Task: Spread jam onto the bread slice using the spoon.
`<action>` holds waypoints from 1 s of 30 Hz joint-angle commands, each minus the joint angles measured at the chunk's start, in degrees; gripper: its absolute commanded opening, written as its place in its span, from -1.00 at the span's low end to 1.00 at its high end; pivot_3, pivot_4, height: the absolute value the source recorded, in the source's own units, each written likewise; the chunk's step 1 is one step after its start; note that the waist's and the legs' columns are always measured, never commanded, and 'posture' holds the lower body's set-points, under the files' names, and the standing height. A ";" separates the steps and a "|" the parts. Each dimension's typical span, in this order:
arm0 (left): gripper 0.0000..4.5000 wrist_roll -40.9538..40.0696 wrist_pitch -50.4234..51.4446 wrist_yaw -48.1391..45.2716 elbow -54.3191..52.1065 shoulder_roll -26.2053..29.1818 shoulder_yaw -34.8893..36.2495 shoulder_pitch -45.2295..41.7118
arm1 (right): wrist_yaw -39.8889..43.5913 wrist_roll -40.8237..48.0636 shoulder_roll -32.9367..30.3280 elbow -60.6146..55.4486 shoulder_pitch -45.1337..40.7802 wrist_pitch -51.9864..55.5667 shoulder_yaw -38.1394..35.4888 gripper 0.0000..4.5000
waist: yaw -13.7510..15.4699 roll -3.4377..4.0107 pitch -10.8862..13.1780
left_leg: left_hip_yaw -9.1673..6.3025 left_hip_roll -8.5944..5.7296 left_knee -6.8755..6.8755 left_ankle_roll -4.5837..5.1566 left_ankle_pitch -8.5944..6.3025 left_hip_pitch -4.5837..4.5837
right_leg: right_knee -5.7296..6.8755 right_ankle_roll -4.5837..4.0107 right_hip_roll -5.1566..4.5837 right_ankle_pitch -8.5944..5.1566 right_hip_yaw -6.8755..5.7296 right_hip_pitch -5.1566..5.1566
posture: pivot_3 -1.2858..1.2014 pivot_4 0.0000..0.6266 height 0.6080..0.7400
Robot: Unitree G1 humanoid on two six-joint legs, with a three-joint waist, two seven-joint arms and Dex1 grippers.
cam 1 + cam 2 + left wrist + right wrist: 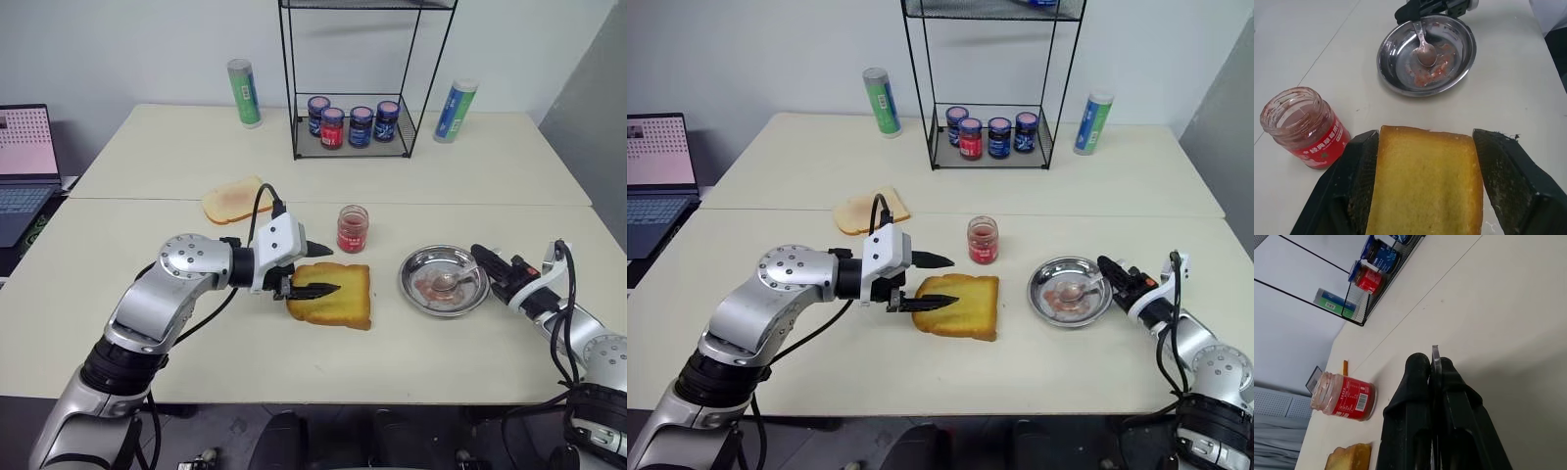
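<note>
The thick golden bread slice (341,300) lies on the table near its middle. My left gripper (333,270) reaches in from the left and is part open above the slice. The open glass jar of red jam (352,228) stands just behind the slice. To the right, the spoon (1423,49) rests with its bowl in a jam-smeared metal dish (405,281). At the dish's right rim my right gripper (478,253) is shut on the spoon's thin handle (1435,355).
A paler bread slice (233,199) lies behind and to the left. A wire rack (294,98) with several lidded jars stands at the back, between a green tube (243,93) and a blue one (456,110). A laptop (22,166) sits far left.
</note>
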 commanded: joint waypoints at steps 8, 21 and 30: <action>0.41 -0.85 0.75 0.98 -3.16 -0.09 1.78 0.02 | 0.00 -3.02 2.07 0.37 0.53 -3.25 0.15 -0.27 | -0.03 0.02 0.01 | 0.00 0.01 -0.01 0.00 0.00 0.00 | 0.00 0.00 0.00 0.00 0.01 -0.01 | 0.03 -0.52 1.00; 0.41 -0.98 0.61 1.03 -2.97 -0.16 1.85 -0.03 | -1.56 0.41 2.58 1.62 0.11 -3.60 -4.70 -0.78 | -0.02 0.02 0.01 | 0.00 0.00 -0.01 0.00 0.00 0.00 | 0.00 0.00 0.00 0.00 0.00 -0.01 | 0.03 -0.52 1.00; 0.41 -0.76 0.14 0.88 -1.73 0.24 2.55 -0.53 | -3.75 4.74 2.20 -7.35 -0.06 -1.35 -3.84 -0.97 | -0.04 0.04 0.03 | 0.00 0.01 -0.01 0.00 0.00 0.00 | 0.00 0.00 0.00 0.00 0.01 -0.01 | 0.03 -0.52 1.00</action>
